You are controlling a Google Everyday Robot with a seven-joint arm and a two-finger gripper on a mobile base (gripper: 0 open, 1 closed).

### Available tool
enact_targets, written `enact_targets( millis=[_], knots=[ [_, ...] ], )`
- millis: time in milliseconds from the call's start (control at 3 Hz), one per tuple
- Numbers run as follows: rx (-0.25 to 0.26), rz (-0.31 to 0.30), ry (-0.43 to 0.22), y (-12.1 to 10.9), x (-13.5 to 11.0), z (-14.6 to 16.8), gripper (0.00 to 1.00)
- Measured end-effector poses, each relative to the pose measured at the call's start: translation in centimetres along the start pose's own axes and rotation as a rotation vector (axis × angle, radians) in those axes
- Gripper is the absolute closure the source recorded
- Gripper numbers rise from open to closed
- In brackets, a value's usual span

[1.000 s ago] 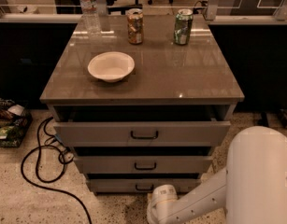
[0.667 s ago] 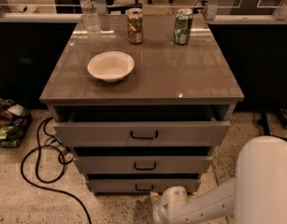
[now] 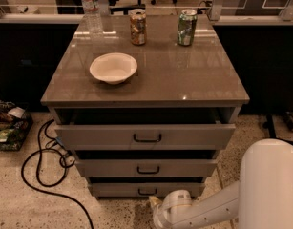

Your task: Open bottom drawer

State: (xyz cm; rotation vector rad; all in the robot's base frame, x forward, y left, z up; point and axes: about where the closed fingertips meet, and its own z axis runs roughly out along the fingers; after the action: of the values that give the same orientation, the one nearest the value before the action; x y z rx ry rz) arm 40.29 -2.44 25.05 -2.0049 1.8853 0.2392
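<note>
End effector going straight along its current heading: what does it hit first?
Probably the floor, just in front of the bottom drawer. The end effector sits low just in front of the drawer, pointing mostly down; depth is unclear, so it may miss.

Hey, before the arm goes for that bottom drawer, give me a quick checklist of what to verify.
1. View of the bottom drawer and its handle unobstructed: ok.
2. The gripper close to the handle, just below it in view: ok.
3. The gripper touching the handle: cannot tell.
4. The black cable off to the side of the drawer's path: ok.
5. The white bowl back from the cabinet top front edge: ok.
</note>
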Motion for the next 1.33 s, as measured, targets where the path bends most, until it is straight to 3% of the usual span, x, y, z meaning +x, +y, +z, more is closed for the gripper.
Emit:
enact_targets(
  millis=[1333],
  knots=[
    [-0.022,-0.071,0.089,-3.3,-0.4,6.5,0.0]
  ],
)
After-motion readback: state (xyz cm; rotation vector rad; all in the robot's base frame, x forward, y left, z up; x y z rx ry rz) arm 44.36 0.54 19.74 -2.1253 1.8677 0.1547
